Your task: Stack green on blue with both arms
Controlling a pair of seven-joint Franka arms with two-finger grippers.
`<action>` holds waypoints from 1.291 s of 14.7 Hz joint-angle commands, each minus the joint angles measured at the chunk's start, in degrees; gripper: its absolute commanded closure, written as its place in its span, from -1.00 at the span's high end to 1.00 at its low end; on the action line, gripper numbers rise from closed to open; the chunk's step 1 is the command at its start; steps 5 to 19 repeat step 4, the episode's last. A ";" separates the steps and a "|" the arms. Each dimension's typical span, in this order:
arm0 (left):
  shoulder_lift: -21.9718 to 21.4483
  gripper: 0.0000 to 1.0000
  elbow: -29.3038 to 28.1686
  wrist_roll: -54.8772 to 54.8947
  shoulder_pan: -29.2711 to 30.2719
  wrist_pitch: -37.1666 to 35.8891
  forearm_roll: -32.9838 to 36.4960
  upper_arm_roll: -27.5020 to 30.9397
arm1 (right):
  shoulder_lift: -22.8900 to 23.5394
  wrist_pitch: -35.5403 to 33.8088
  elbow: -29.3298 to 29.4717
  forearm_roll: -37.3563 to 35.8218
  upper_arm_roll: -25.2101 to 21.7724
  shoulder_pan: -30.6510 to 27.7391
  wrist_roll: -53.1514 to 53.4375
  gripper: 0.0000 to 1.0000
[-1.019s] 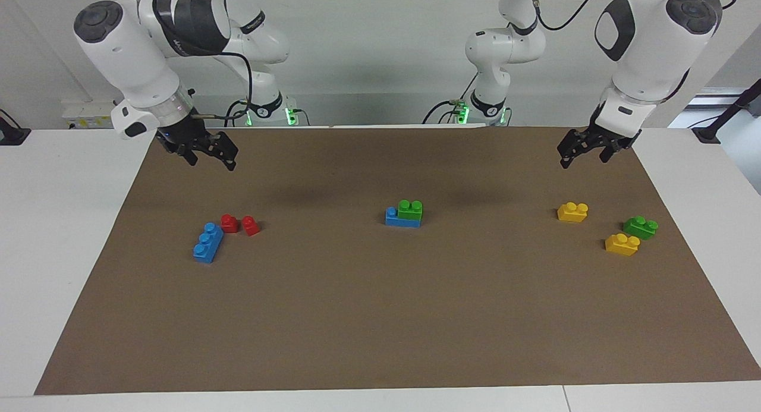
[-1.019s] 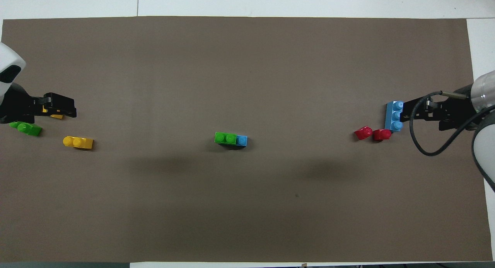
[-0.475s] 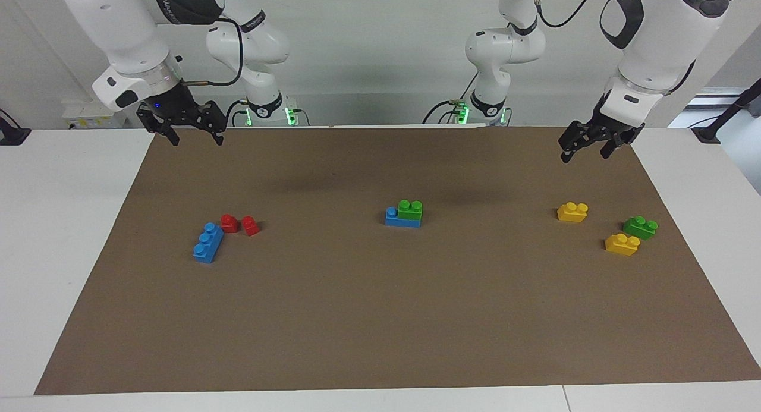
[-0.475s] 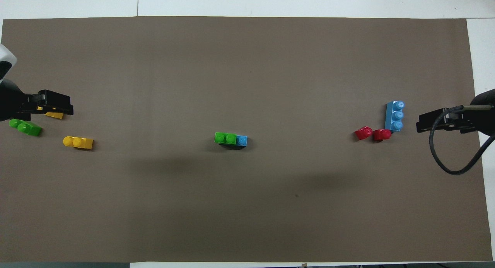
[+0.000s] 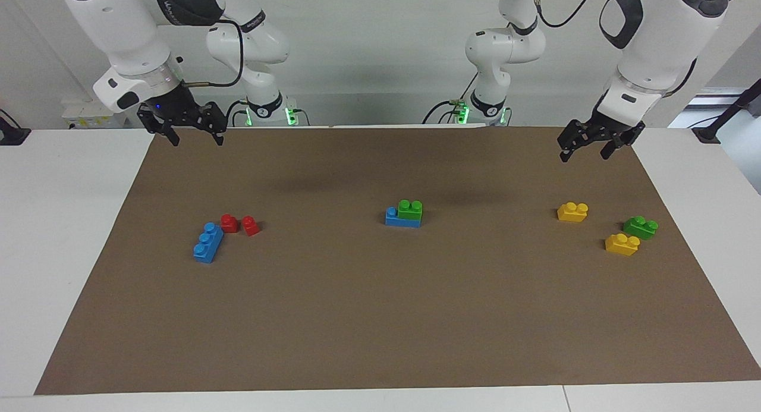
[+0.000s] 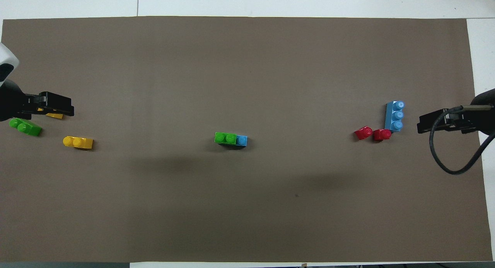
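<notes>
A green two-stud brick (image 5: 410, 209) sits stacked on a light blue three-stud brick (image 5: 395, 219) at the mat's middle; the stack also shows in the overhead view, green (image 6: 225, 137) on blue (image 6: 242, 140). A second green brick (image 5: 640, 226) lies toward the left arm's end. A second blue brick (image 5: 208, 242) lies toward the right arm's end. My left gripper (image 5: 584, 154) is open and empty, raised over the mat's edge by the robots. My right gripper (image 5: 196, 140) is open and empty, raised over the mat at its own end.
Two yellow bricks (image 5: 572, 211) (image 5: 622, 244) lie by the second green brick. Two small red bricks (image 5: 229, 223) (image 5: 251, 225) lie beside the second blue brick. The brown mat (image 5: 380, 317) covers the table.
The right gripper has risen and pulled back toward its base, off the second blue brick's area. The left gripper rose slightly. No brick has moved.
</notes>
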 commanded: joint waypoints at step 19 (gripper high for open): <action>-0.63 1.00 0.04 1.39 0.87 -0.82 -0.86 -0.28 | 1.37 -2.54 2.90 -3.49 0.54 -0.81 -1.40 1.00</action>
